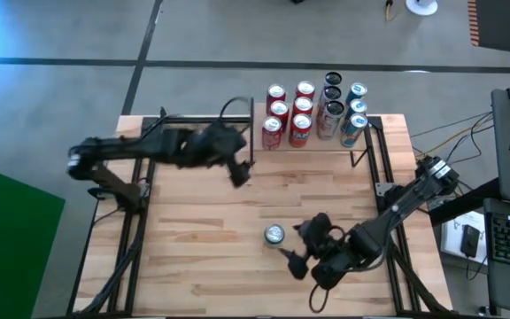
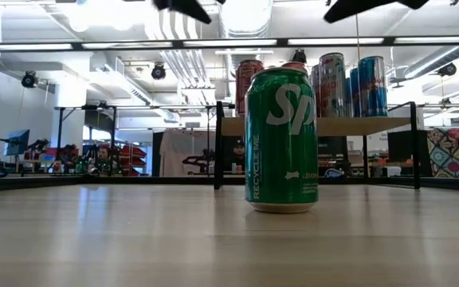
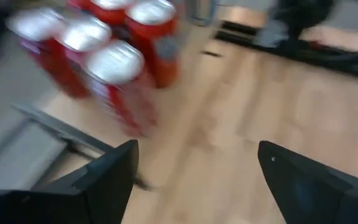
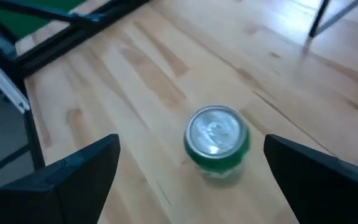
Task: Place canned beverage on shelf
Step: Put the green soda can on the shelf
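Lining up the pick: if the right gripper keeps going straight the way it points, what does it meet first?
Most likely the green can, standing upright on the tabletop and centred between the open fingers of the right gripper. Nothing shows between them, though the gap is hard to judge.

You have one green can (image 1: 274, 234) on the table, six red cans (image 1: 289, 116) on the shelf (image 1: 388, 135), and about six other cans (image 1: 343, 108).

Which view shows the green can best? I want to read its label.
The low view: the green can stands upright, side lettering facing the camera. The high view and right wrist view show mostly its silver top. The left wrist view misses it.
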You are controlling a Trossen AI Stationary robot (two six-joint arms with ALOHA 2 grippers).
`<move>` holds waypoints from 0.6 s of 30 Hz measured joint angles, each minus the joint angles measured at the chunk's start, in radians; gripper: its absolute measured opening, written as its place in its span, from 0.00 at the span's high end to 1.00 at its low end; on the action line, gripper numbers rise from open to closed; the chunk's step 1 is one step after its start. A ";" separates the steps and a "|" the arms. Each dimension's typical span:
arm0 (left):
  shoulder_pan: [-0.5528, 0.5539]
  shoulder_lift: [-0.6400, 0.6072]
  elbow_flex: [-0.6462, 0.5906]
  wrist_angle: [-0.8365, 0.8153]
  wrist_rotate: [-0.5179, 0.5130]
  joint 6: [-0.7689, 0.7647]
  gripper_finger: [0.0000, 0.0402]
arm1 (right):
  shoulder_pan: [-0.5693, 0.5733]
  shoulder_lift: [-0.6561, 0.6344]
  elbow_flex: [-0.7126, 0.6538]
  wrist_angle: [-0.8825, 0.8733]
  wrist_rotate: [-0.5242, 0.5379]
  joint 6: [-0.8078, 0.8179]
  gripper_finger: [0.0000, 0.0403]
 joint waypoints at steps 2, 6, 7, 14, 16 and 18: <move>-0.027 -0.096 -0.182 0.137 0.054 -0.053 0.23 | -0.006 0.029 0.000 0.038 0.000 -0.029 0.04; -0.086 -0.266 -0.472 0.322 0.079 -0.164 0.26 | -0.037 0.093 0.000 0.049 0.000 -0.028 0.04; -0.098 -0.304 -0.526 0.352 0.077 -0.192 0.26 | -0.045 0.110 0.000 0.050 0.000 -0.027 0.04; -0.188 -0.489 -0.731 0.472 0.074 -0.293 0.28 | -0.102 0.180 0.000 0.049 -0.003 0.015 0.04; -0.202 -0.516 -0.753 0.473 0.074 -0.309 0.28 | -0.118 0.187 0.000 0.050 -0.012 0.024 0.04; -0.209 -0.532 -0.767 0.461 0.071 -0.317 0.28 | -0.134 0.193 0.000 0.053 -0.037 0.024 0.04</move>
